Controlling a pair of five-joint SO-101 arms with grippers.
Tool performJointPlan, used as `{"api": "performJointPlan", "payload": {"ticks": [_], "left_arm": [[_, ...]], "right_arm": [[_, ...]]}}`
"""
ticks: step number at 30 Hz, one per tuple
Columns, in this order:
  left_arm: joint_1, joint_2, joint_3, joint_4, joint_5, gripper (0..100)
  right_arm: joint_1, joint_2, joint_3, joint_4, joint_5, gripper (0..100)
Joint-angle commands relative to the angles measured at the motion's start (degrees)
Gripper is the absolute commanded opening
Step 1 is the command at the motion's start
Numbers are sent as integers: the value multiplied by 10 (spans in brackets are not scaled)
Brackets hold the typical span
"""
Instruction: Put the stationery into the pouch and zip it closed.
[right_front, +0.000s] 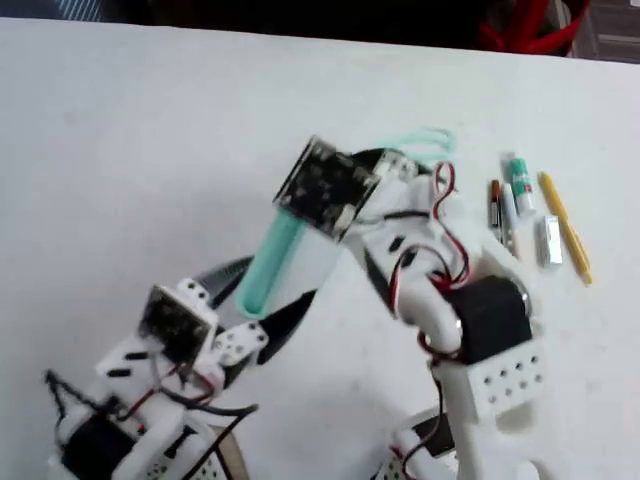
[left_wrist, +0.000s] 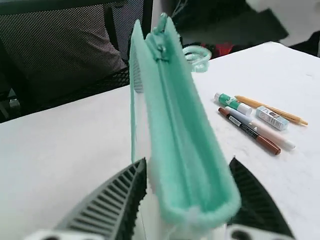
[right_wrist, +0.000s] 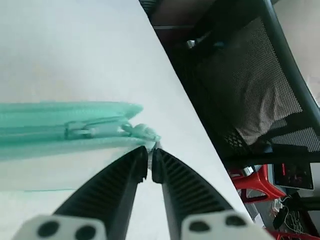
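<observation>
pouch (left_wrist: 180, 150) up close: my left jaws are open around one end, as it stands on edge mid-worktop (right_front: 150, 120). my right jaws look pinched shut on the zip pull (right_wrist: 142, 132). the zip seems closed, and the stationery (right_front: 530, 215) lies loose toward the far right edge, so nothing is packed yet.

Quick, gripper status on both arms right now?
Left gripper: open around the end of the pouch.
Right gripper: closed, tips at the zipper pull; whether it pinches the pull cannot be told.
</observation>
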Motion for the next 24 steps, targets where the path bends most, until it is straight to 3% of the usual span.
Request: {"api": "performJointPlan", "payload": {"ticks": [1,9,16,21,24], "left_arm": [[3,1,-79,60,6,268],[3,1,-100,91,-9,268],[21,4,-54,-26,-29,264],[-19,3,24,-91,-6,264],[-40,3,36,-110,6,264]], "right_arm": [[-41,-18,-12,26,-6,19],[-100,-19,47,29,-11,19],[-98,-25,41,42,-11,20],[-55,-64,1,27,-18,21],[1,-55,-4,-18,-80,21]]}}
